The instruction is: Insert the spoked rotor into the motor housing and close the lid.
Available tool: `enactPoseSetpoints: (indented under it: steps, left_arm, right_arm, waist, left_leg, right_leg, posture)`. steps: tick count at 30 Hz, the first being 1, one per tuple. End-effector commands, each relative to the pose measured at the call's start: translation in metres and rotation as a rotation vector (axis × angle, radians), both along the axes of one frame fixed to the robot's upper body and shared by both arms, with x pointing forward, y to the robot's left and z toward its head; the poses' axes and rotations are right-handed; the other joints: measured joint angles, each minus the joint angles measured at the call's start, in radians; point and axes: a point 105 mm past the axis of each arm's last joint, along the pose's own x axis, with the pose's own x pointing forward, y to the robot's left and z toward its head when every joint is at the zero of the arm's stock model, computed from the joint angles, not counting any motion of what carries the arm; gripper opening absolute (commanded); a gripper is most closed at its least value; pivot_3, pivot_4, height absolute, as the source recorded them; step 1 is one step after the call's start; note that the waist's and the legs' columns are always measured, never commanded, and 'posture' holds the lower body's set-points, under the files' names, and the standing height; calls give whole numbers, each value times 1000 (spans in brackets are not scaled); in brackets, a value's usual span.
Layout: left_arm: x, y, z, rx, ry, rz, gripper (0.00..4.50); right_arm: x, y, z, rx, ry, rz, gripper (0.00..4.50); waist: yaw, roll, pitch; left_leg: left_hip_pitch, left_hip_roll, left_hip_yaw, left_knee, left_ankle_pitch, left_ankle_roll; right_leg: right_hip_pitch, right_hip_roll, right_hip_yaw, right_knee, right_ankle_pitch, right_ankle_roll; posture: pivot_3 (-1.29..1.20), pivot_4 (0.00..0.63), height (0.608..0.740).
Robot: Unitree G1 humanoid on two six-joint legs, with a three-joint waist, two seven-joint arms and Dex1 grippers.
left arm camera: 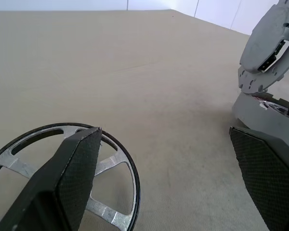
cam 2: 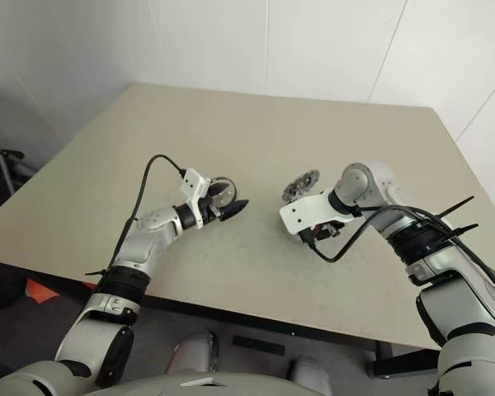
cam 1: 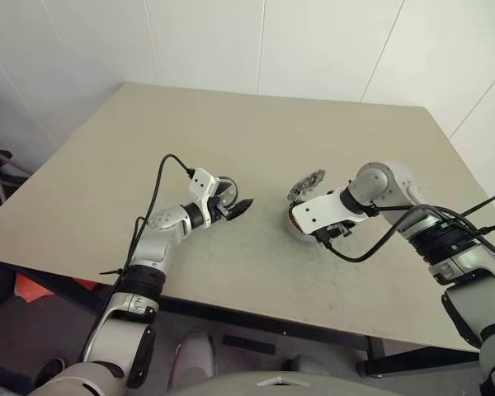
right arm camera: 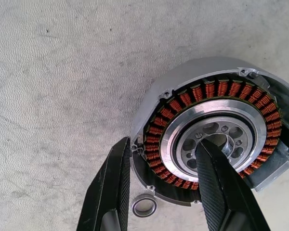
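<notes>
The motor housing point(right arm camera: 216, 130), a silver cup with copper windings around a dark centre, sits on the table right of middle. My right gripper point(right arm camera: 166, 144) points down onto it and is shut on its wall, with one finger outside the rim and the other in the centre. The lid point(cam 1: 307, 183), a grey disc, stands tilted just behind the housing. The spoked rotor point(left arm camera: 111, 168) lies flat on the table to the left. My left gripper point(left arm camera: 164, 132) hovers level beside it, open, with nothing between its fingers.
A tiny metal washer point(right arm camera: 144, 207) lies on the table beside the housing's rim. The beige table point(cam 1: 256, 124) stretches bare behind both arms, and its front edge point(cam 1: 256, 305) runs close below the grippers. White walls stand behind it.
</notes>
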Motion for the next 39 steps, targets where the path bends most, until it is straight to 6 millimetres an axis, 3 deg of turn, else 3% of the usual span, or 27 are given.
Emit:
enactPoseSetpoints:
  steps: [1,13,29,34,39]
  left_arm:
    - [2,-1,9,1,-42,-3,4500]
    - [2,4,6,8,-39,17,4500]
    - [-1,5,-1,20,-25,29,4500]
    - [0,4,-1,22,-23,26,4500]
    - [-2,3,-2,22,-22,26,4500]
  right_arm:
    - [-3,0,-9,-18,37,-16,1795]
    - [3,28,-9,50,47,-86,1795]
    - [-9,71,12,171,89,-57,1795]
    - [-2,86,17,244,98,-155,1795]
    - [2,88,19,290,148,-285,1795]
  waist:
    - [-1,0,0]
    - [-30,0,0]
    - [-57,0,0]
    - [-56,0,0]
    - [-55,1,1]
  left_leg:
    - [0,0,0,0,0,0]
    - [6,2,0,0,2,-3]
    - [5,6,2,-3,2,-4]
    - [5,6,3,-2,2,-4]
    - [5,6,3,-2,4,-6]
  right_leg:
    - [0,0,0,0,0,0]
    - [2,4,2,2,0,0]
    - [-3,7,2,2,0,-1]
    - [-4,7,2,4,0,-1]
    - [-5,7,2,7,0,-1]
  posture:
    - [0,0,740]
    - [0,0,740]
    - [0,0,740]
    - [0,0,740]
    - [0,0,740]
